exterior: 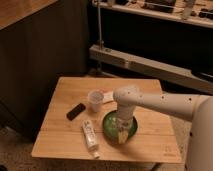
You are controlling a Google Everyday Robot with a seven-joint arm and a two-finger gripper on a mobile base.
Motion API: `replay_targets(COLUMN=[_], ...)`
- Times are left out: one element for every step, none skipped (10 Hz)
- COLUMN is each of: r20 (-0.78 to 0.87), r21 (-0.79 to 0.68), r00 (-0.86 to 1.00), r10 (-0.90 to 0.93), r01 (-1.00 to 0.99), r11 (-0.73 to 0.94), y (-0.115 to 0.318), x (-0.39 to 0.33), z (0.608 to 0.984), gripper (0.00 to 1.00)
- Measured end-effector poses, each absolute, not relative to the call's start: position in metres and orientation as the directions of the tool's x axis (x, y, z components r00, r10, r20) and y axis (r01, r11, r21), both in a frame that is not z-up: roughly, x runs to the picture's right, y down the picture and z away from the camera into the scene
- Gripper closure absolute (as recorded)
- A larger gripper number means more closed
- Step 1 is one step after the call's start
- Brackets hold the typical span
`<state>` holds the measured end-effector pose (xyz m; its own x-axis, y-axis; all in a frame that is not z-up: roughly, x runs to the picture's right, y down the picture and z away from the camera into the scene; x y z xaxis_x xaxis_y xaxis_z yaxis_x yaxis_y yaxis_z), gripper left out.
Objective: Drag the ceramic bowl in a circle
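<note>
The ceramic bowl (112,123), green inside with a dark rim, sits on the small wooden table (145,140) right of centre, near the front. My white arm comes in from the right and bends down to the bowl. My gripper (122,135) is shut on the bowl's front rim. A clear plastic cup (95,100) stands just behind and left of the bowl.
A white tube (90,135) lies left of the bowl near the front edge. A black flat object (76,111) lies further left. A small packet (107,96) lies behind the cup. A dark cabinet stands at the left, metal shelving at the back.
</note>
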<state>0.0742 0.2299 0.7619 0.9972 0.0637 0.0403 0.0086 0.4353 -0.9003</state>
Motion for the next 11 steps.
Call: replay_targets(r20=[0.035, 0.031, 0.015, -0.007, -0.02, -0.025, -0.024, -0.024, -0.025, -0.035, -0.04], r21=[-0.901, -0.901, -0.904, -0.907, -0.907, -0.907, -0.908, -0.908, -0.908, -0.907, -0.907], r00=[0.997, 0.997, 0.997, 0.997, 0.996, 0.995, 0.995, 0.994, 0.994, 0.992, 0.991], r10=[0.065, 0.068, 0.075, 0.082, 0.092, 0.098, 0.1, 0.102, 0.11, 0.118, 0.128], r01=[0.003, -0.002, -0.019, -0.041, -0.057, -0.063, -0.063, -0.064, -0.069, -0.082, -0.09], r11=[0.434, 0.434, 0.428, 0.419, 0.417, 0.416, 0.415, 0.414, 0.414, 0.413, 0.411], y=[0.22, 0.215, 0.207, 0.199, 0.191, 0.181, 0.174, 0.168, 0.162, 0.161, 0.163], x=[0.072, 0.07, 0.075, 0.083, 0.088, 0.092, 0.091, 0.09, 0.091, 0.099, 0.11], z=[0.768, 0.772, 0.776, 0.781, 0.788, 0.798, 0.806, 0.813, 0.819, 0.82, 0.82], gripper=[1.0, 1.0, 1.0, 1.0, 1.0, 1.0, 1.0, 1.0, 1.0, 1.0, 1.0])
